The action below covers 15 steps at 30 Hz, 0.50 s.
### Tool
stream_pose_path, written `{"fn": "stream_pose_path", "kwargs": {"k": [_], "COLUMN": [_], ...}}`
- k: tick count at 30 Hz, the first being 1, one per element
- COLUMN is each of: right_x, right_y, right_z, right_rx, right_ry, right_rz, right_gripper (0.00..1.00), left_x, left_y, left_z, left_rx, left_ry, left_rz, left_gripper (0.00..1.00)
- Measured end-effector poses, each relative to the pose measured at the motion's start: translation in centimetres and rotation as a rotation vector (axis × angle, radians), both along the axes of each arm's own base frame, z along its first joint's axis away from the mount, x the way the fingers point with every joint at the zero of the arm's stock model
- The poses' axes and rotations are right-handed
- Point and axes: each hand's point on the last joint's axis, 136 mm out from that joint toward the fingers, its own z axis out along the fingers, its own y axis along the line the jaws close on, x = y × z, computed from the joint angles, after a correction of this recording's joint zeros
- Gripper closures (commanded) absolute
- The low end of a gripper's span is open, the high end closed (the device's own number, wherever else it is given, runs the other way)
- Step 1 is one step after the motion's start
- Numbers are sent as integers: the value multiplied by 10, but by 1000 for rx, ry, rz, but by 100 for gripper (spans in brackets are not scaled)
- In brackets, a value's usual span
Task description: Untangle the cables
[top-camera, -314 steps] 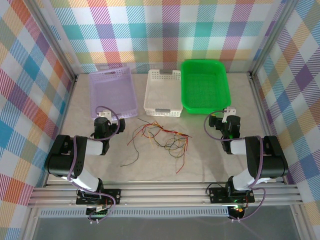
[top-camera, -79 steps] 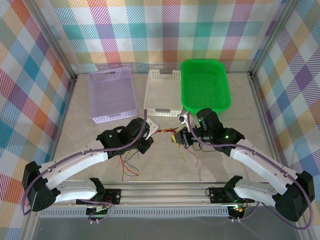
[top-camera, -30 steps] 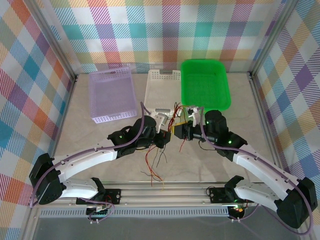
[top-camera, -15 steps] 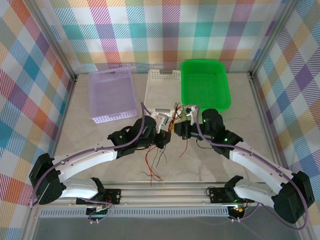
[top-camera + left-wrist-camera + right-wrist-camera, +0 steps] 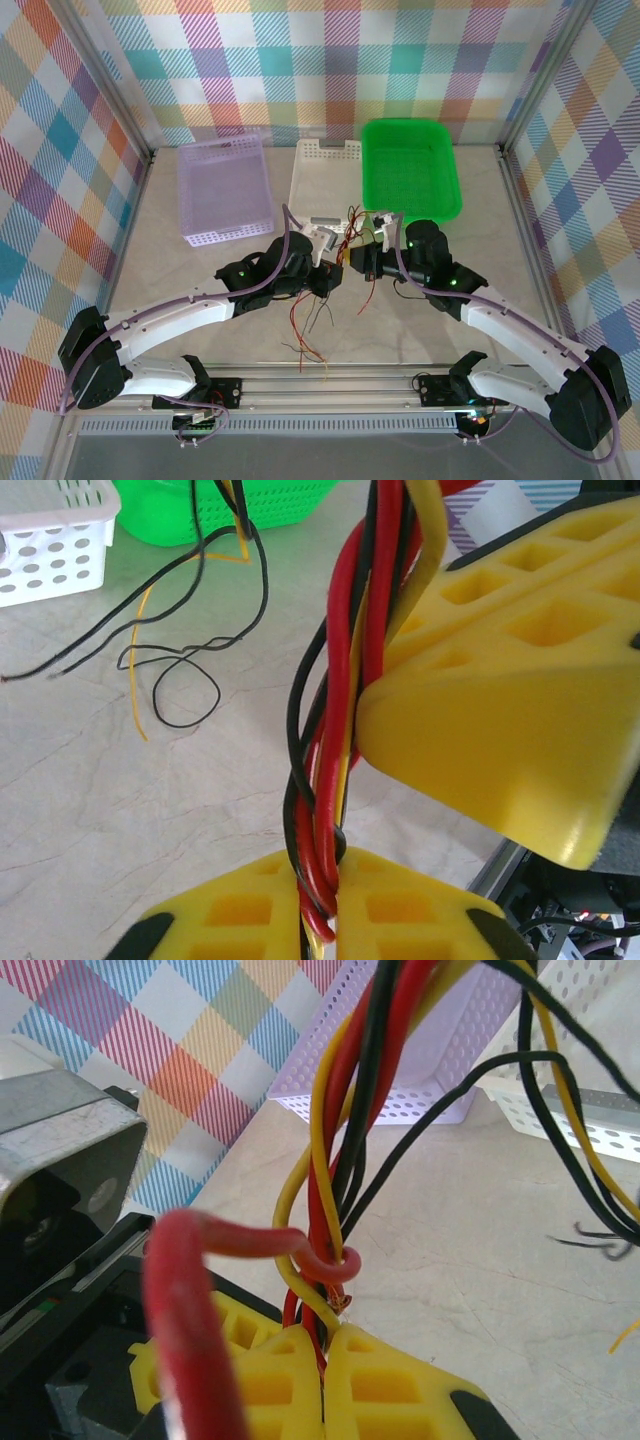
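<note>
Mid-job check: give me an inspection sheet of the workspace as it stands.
surface: pale table; lilac basket, white basket and green basket at its far side.
job's things: wires, red, yellow and black, twisted into one bundle strung between the two pincers; loose strands trail on the table.
clutter: nothing seen.
pincers: right pincer shut on wires; left pincer has wires running between its fingers, grip unclear.
cables: lilac arm cables run along both arms.
surroundings: plaid walls; metal rail at the near edge.
</note>
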Motion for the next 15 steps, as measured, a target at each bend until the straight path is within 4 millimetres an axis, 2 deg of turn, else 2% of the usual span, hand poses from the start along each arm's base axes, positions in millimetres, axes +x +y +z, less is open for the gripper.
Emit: {"fn": "stream_pose_path", "kwargs": {"k": [1, 6, 10, 15], "right_x": [0, 0, 0, 0], "right_y": [0, 0, 0, 0], "right_z": [0, 0, 0, 0], "right_rx": [-1, -1, -3, -3], "right_ry": [-2, -2, -5, -5], "right_rz": [0, 1, 2, 2], "right_gripper": [100, 100, 100, 100], "left_x": [0, 0, -1, -3], "left_y": [0, 0, 1, 7], "left_z": [0, 0, 5, 25], "left_rx": [0, 6, -1, -39], "left_ry": [0, -12, -24, -65], "left_rz": [0, -9, -12, -13], "left_gripper": [72, 54, 53, 61]}}
